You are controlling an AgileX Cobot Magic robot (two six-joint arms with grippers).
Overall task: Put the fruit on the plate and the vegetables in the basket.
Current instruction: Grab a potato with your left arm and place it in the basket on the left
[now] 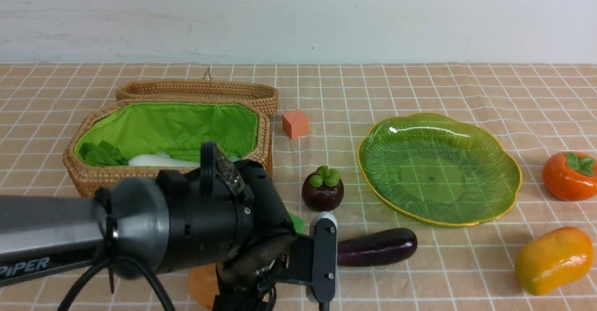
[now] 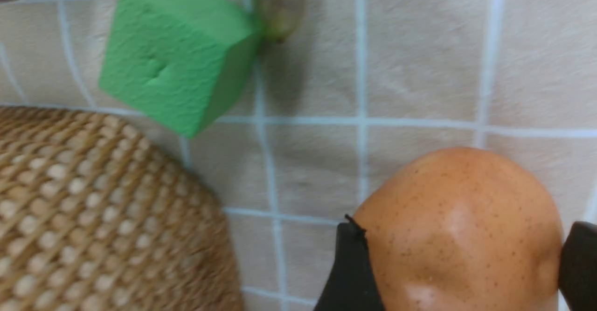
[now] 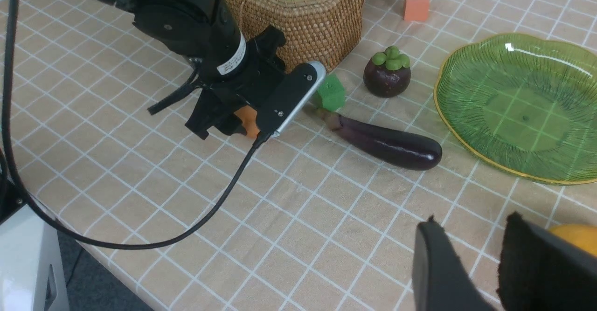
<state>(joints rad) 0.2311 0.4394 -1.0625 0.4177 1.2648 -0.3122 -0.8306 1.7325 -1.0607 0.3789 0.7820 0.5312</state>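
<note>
Front view: a tan tablecloth (image 1: 419, 87) printed with a white grid, lightly creased, runs back to a plain pale wall (image 1: 298, 17). On the left stands the octagonal woven wicker basket (image 1: 93, 176), lined in bright green fabric, with its wicker lid (image 1: 196, 89) lying open behind it. The white radish (image 1: 154, 161) with crinkled green leaves lies inside. A matte orange foam cube (image 1: 295, 123) sits just beside the basket.

To the right rests the translucent green ribbed plate (image 1: 438, 171), scalloped, with a thin yellow rim and nothing on it. The dark purple mangosteen (image 1: 322, 190) stands beside its left edge and the long glossy eggplant (image 1: 378, 248) lies in front. The shiny persimmon (image 1: 569, 176) and mango (image 1: 552, 259) sit on the cloth to the plate's right.

The grey left arm (image 1: 46, 227) reads "PiPER". Its left gripper (image 2: 464, 264) is clamped on the speckled, brown-orange potato (image 2: 452, 208), low beside the basket wall and near a rough green foam cube (image 2: 172, 54).

The right gripper (image 3: 475, 236) hangs above the cloth near the mango, black fingers slightly apart, holding nothing.
</note>
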